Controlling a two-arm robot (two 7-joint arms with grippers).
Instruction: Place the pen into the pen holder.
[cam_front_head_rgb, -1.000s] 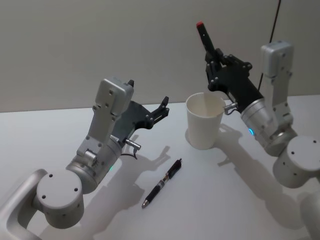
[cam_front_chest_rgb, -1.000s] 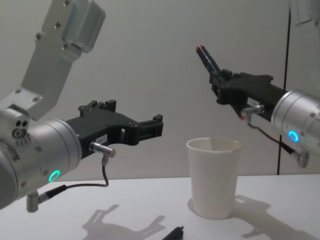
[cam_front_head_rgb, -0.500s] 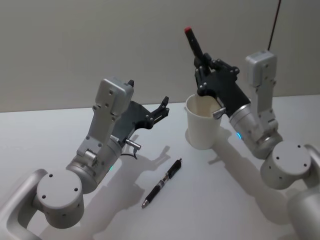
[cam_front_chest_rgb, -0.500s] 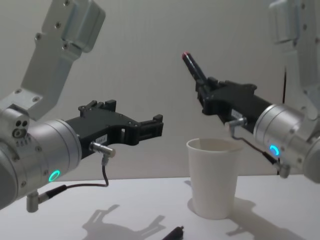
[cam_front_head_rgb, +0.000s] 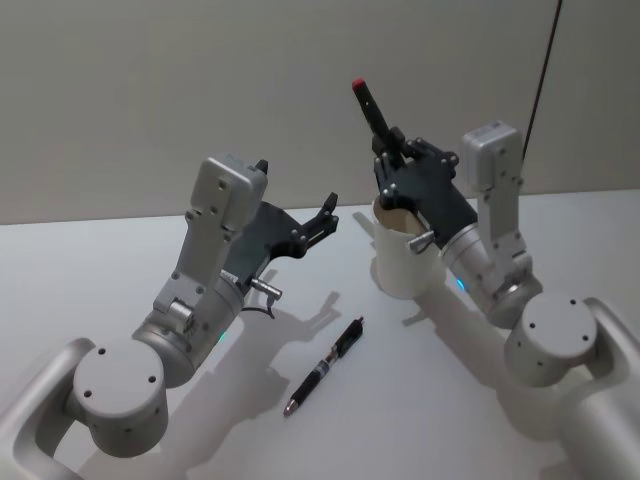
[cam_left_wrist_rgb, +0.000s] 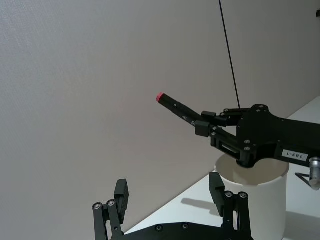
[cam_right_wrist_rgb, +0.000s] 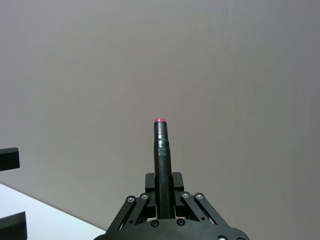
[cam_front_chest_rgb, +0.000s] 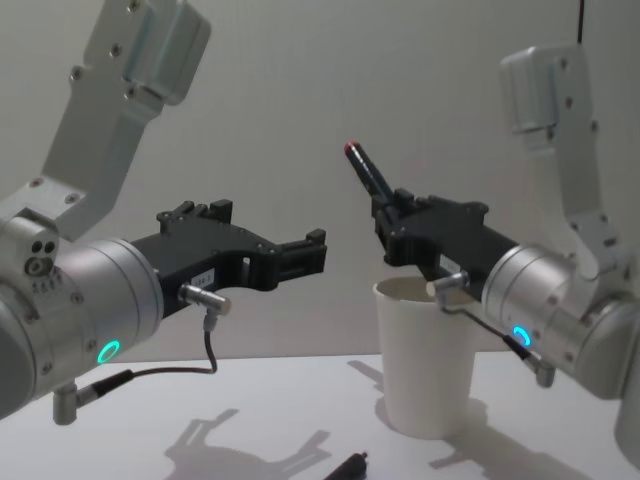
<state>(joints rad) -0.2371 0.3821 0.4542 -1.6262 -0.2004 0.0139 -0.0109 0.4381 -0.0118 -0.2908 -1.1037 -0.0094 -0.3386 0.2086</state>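
One pen (cam_front_head_rgb: 372, 108), clamped in the right gripper (cam_front_head_rgb: 392, 160), tilts above the cup (cam_front_head_rgb: 400, 268) near the table's (cam_front_head_rgb: 400, 420) far edge; next, it should be lowered and released. Left gripper (cam_front_head_rgb: 328, 215) hangs wide, idle.

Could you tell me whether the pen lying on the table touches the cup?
Apart: the head view shows bare table between the pen and the cup.

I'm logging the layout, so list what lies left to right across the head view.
The left gripper, open → red-tipped pen held by the right gripper → pen holder. The black pen on the table overlaps the left gripper's span, so it is omitted.
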